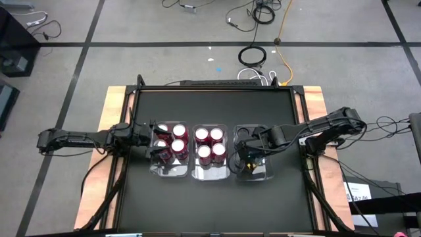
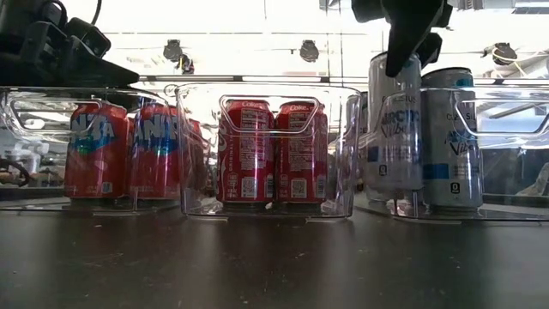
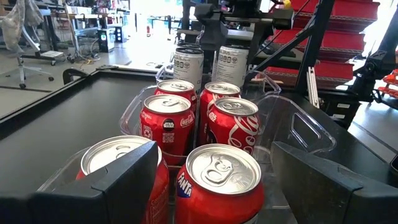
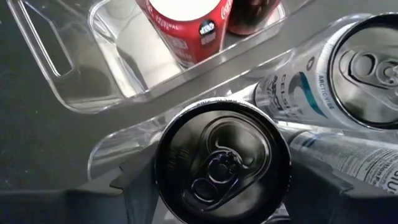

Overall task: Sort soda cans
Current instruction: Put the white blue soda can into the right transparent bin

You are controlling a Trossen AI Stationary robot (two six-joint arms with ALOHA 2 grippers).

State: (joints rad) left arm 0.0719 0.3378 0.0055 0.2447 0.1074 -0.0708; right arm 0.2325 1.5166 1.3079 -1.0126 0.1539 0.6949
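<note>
Three clear bins stand in a row. The left bin [image 1: 164,172] holds red Fanta cans [image 2: 99,150], the middle bin [image 1: 210,174] four red Coca-Cola cans [image 2: 273,150], the right bin [image 1: 263,175] silver cans [image 2: 450,137]. My left gripper [image 1: 156,141] hovers open over the left bin, its fingers either side of a Fanta can's top [image 3: 221,171], with a gap showing on one side. My right gripper [image 1: 245,157] is over the right bin, shut on a dark-topped silver can [image 4: 221,162]. My right gripper holds the silver can by its top rim [image 4: 163,180], pinched between the two fingers from above, pointing down. The can [image 2: 395,120] stays upright inside the right bin. Its top and base sit slightly higher than those of the silver can beside it.
Two more silver cans [image 4: 367,62] stand close beside the held one in the right bin. The bins sit close together, and their handle walls [image 2: 270,107] rise beside the cans. Bare black table [image 1: 210,112] lies beyond and in front of the bins. Cables lie on the floor past the far edge.
</note>
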